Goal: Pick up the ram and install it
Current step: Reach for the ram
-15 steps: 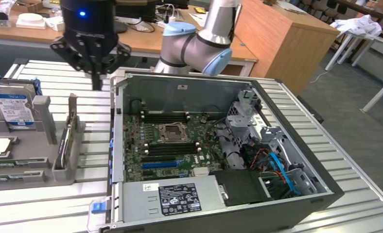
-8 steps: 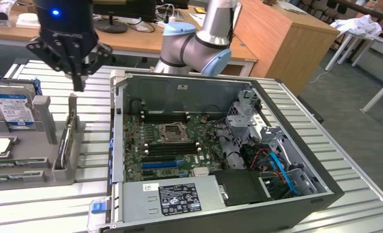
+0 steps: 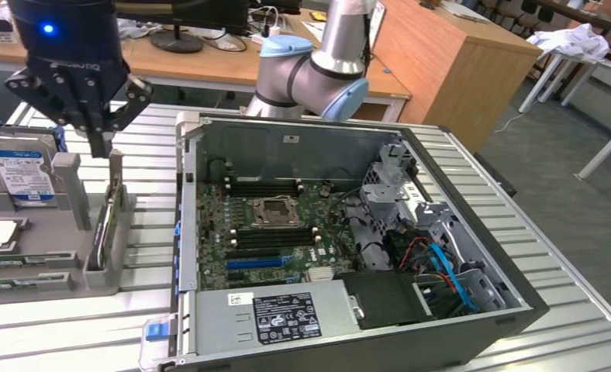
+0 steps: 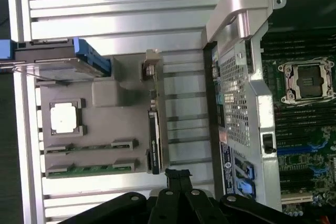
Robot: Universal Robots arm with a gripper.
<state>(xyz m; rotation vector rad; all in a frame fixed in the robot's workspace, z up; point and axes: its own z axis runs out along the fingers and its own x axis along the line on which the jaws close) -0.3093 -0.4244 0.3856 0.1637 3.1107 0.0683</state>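
My black gripper [image 3: 101, 147] hangs shut with nothing between its fingers, high above the table, by the near right corner of a grey parts holder [image 3: 63, 267]. The ram [image 3: 101, 229] sits at the holder's near left, away from the fingertips. In the wrist view the ram [image 4: 153, 140] shows as two green sticks, and the shut gripper [image 4: 178, 177] is to their right. The open computer case [image 3: 460, 194] lies at the exterior view's right of the holder. Its motherboard [image 3: 274, 232] has black memory slots [image 3: 272, 239] beside the bare processor socket [image 3: 274, 209].
A hard drive [image 3: 21, 174] with a blue-white label stands in the holder at the exterior view's left. The two green ram sticks and a square chip [image 4: 64, 117] lie in the holder. The case wall [image 3: 187, 225] rises between holder and motherboard. The power supply [image 3: 274, 314] sits in front.
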